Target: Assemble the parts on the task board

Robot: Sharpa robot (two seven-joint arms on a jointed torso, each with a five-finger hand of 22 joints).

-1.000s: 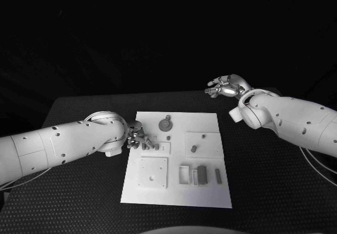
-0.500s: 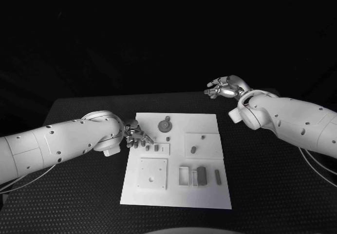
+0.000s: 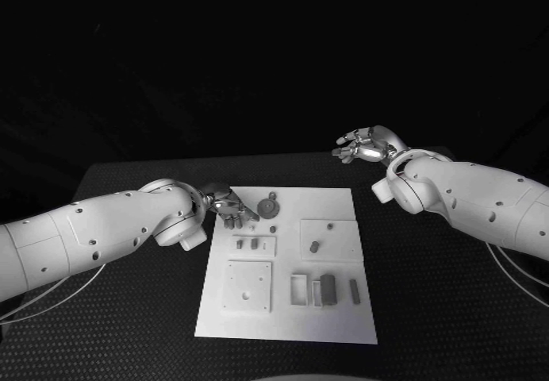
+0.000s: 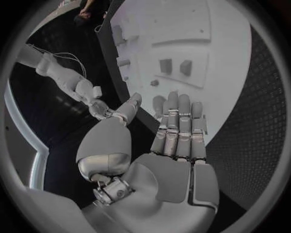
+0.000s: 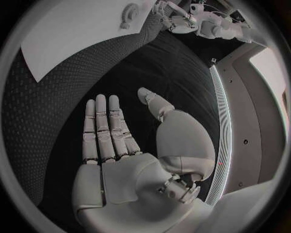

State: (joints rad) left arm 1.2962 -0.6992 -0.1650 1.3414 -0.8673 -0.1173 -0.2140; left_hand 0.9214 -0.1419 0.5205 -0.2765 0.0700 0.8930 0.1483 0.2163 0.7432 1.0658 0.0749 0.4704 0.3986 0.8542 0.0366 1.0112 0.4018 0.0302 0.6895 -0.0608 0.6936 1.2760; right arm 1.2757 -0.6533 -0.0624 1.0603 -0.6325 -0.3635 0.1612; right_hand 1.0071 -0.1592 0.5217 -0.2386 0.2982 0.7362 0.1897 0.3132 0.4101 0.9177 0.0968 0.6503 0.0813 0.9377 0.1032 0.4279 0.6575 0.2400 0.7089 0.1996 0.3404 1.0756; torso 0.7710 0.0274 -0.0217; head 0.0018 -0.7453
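The white task board [image 3: 286,317] lies in the middle of the black table. On it are a round grey part with a tab [image 3: 269,205], two small parts [image 3: 246,244] in a raised plate, two more [image 3: 313,247] on a square plate, and dark bars [image 3: 328,288] near the front. My left hand [image 3: 229,208] hovers at the board's far left corner, fingers straight and apart, holding nothing. In the left wrist view the hand [image 4: 176,141] reaches toward the board [image 4: 230,43] and the two small parts [image 4: 176,67]. My right hand [image 3: 366,145] is raised past the table's far right, open and empty [image 5: 115,141].
A square plate with a hole [image 3: 248,286] and white rectangular frames [image 3: 300,287] sit at the board's front. Bare black table [image 3: 435,302] lies on both sides of the board. The right wrist view shows the board's corner [image 5: 72,34] and the round part [image 5: 129,12].
My left hand has moved from the board's left edge toward its far left corner, and its fingers have straightened. The right hand has hardly moved.
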